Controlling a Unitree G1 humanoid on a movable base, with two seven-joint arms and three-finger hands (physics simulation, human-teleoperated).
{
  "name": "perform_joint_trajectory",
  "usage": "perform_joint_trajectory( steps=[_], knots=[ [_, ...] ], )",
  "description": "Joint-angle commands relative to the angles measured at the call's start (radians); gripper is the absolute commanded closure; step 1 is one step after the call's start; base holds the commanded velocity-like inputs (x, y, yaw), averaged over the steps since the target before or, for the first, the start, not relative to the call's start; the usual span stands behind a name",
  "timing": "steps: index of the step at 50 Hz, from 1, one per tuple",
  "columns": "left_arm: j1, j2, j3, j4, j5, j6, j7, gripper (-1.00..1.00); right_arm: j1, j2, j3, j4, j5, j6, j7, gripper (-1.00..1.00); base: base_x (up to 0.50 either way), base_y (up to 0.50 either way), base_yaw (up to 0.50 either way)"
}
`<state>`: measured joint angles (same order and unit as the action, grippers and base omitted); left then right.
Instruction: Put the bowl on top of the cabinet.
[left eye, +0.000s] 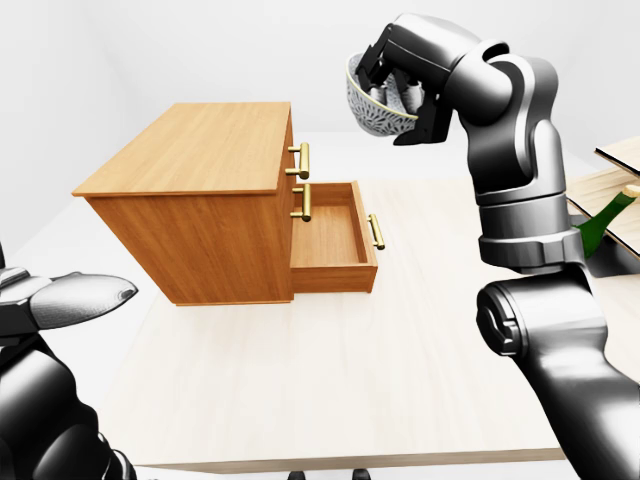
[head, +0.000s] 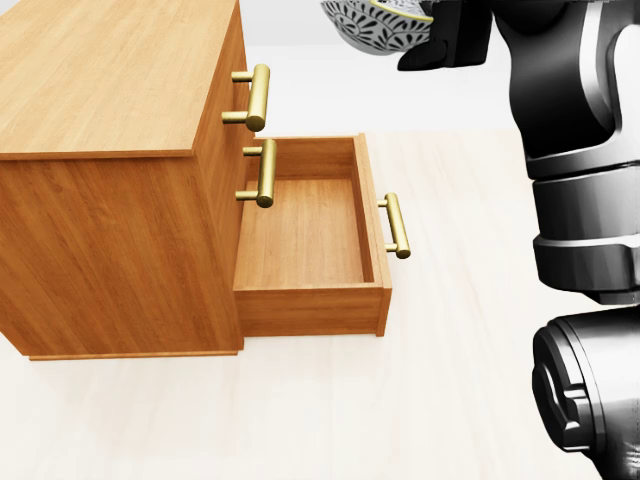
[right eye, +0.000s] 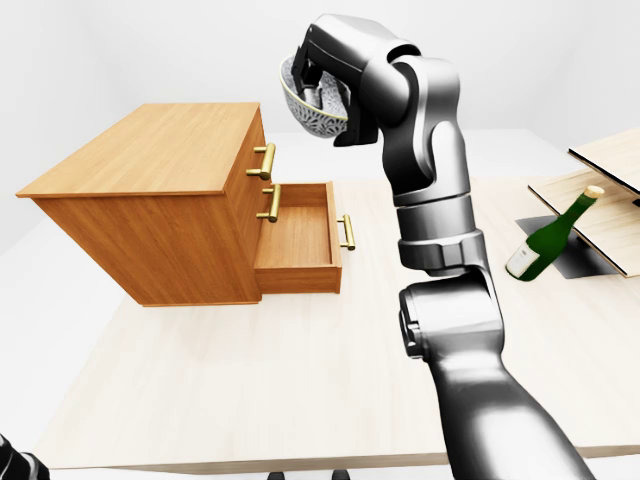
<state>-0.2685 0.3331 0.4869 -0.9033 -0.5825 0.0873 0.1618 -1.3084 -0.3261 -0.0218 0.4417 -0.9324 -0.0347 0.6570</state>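
A patterned grey-and-white bowl (left eye: 372, 108) hangs in the air, tilted, with my right hand (left eye: 392, 82) shut on its rim. It is above and to the right of the wooden cabinet (left eye: 195, 150), roughly over the open bottom drawer (left eye: 330, 235). The cabinet's flat top (right eye: 150, 150) is bare. In the head view only the bowl's underside (head: 380, 22) shows at the top edge. My left hand (left eye: 70, 298) rests low at the bottom edge of the left-eye view, away from the cabinet, its fingers apart and empty.
The cabinet stands on a pale wooden table (left eye: 330, 390). Brass handles (head: 255, 100) stick out of its drawers. A green bottle (right eye: 548, 240) leans at the right beside a dark mat and wooden boards (right eye: 605, 195).
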Motion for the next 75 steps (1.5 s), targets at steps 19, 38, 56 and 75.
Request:
perform_joint_trajectory(
  steps=[19, 38, 56, 75],
  knots=[
    [-0.01, 0.019, 0.015, -0.002, -0.044, 0.0, 0.028, -1.0, -0.237, 0.151, 0.05, 0.341, -0.052, 0.001, -0.146, 1.0, 0.0, 0.0, 0.0],
    [-0.011, 0.034, 0.026, 0.0, -0.079, 0.0, 0.049, -1.0, -0.295, 0.254, 0.084, 0.456, -0.095, 0.016, -0.216, 1.0, 0.0, 0.0, 0.0],
    [-0.006, 0.036, 0.015, -0.005, -0.089, 0.0, 0.059, -1.0, -0.338, 0.314, 0.1, 0.536, -0.115, 0.03, -0.257, 1.0, 0.0, 0.0, 0.0],
    [-0.008, 0.033, 0.014, -0.018, -0.099, 0.0, 0.066, -1.0, -0.281, 0.413, 0.121, 0.49, -0.118, 0.097, -0.267, 1.0, 0.0, 0.0, 0.0]
  ],
)
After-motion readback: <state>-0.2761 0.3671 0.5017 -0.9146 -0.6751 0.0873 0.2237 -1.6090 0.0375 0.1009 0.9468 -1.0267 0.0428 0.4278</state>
